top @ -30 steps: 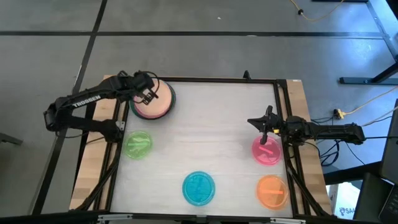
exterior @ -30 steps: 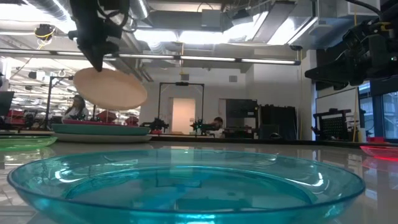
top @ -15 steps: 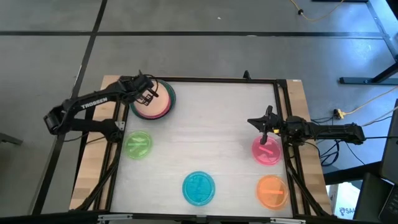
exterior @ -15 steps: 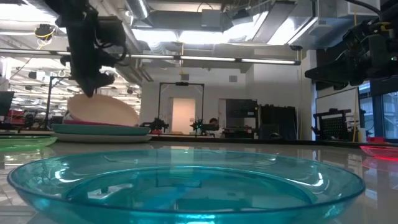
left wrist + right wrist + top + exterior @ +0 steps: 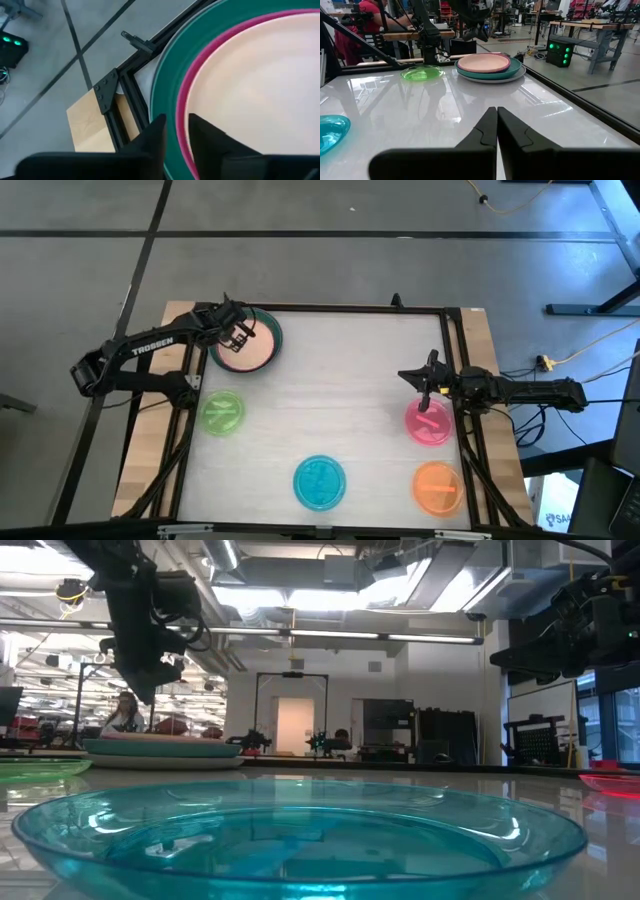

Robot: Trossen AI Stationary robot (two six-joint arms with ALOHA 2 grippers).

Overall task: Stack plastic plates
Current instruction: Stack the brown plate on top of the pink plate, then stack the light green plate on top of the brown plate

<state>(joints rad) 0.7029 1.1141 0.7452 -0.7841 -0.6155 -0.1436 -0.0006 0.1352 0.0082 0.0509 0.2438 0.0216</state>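
Peach-coloured, the round plastic plate [image 5: 247, 352] tops a stack at about eleven o'clock on the white table [image 5: 330, 395], nested on a magenta plate [image 5: 183, 107] and a teal green plate [image 5: 167, 82]. Just above its rim hangs the left gripper [image 5: 238, 335], fingers a little apart, holding nothing. At three o'clock the right gripper [image 5: 424, 379] waits closed, over the pink plate's [image 5: 430, 423] edge. Light green [image 5: 221, 412], cyan [image 5: 320, 481] and orange [image 5: 437, 486] plates lie singly.

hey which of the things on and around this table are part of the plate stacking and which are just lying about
Part of the job:
- stack with peach plate on top
- light green plate
- cyan plate
- pink plate
- orange plate

Just lying about:
- green-lit box on the floor
- yellow cable
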